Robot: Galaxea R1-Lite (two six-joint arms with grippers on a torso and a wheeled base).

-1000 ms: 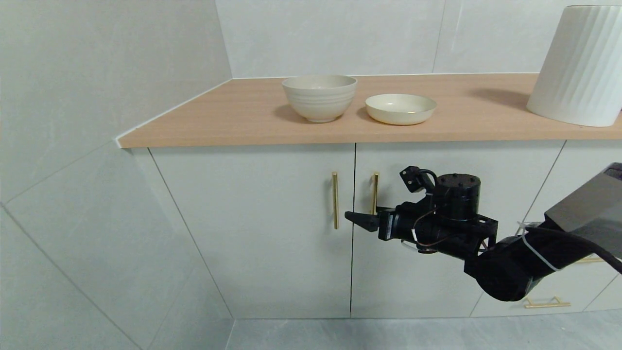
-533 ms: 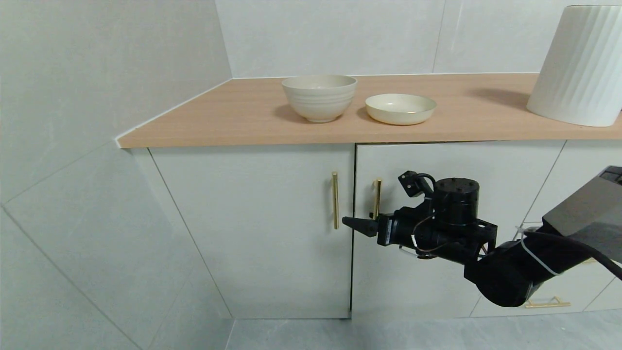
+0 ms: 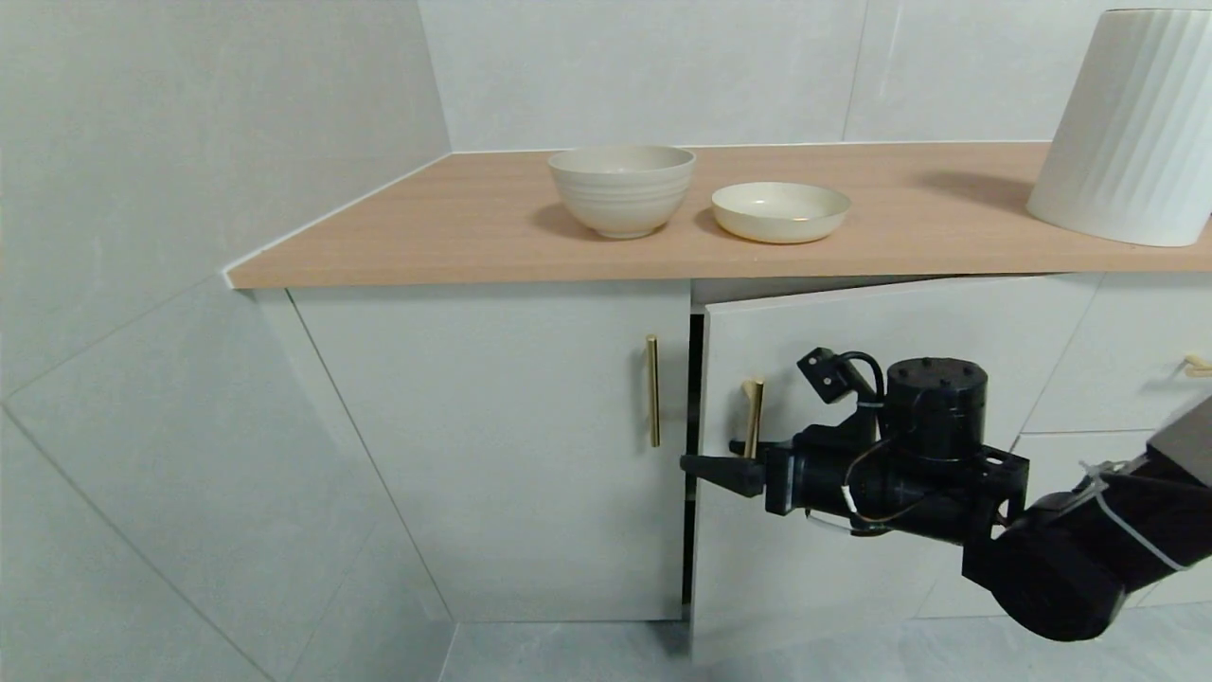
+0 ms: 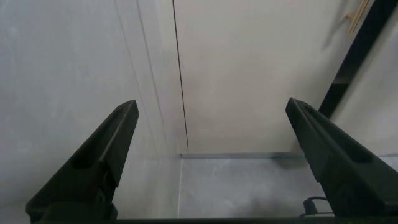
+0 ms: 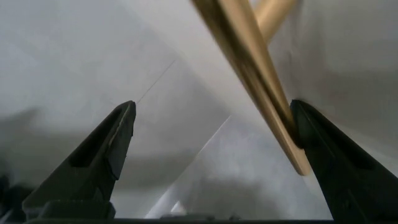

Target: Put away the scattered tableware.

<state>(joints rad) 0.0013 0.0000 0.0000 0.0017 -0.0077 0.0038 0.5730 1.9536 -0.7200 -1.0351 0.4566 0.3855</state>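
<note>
A deep cream bowl [image 3: 622, 189] and a shallow cream dish [image 3: 780, 210] stand side by side on the wooden countertop [image 3: 454, 227]. Below them the right cabinet door [image 3: 852, 322] hangs partly ajar, with a dark gap at its left edge. My right gripper [image 3: 724, 457] is at that door's gold handle [image 3: 753, 417], open, with the bar between its fingers. In the right wrist view the handle [image 5: 249, 56] rests against one finger of the right gripper [image 5: 214, 143]. My left gripper [image 4: 211, 137] is open and holds nothing, low before the left cabinet door.
The left cabinet door [image 3: 492, 445] is closed, with a gold handle [image 3: 652, 390]. A tall white ribbed container [image 3: 1131, 123] stands on the counter at the right. A tiled wall closes the left side. Drawers with gold pulls [image 3: 1195, 365] lie to the right.
The right cabinet door has swung from closed to partly ajar. My right gripper has drawn back with the handle.
</note>
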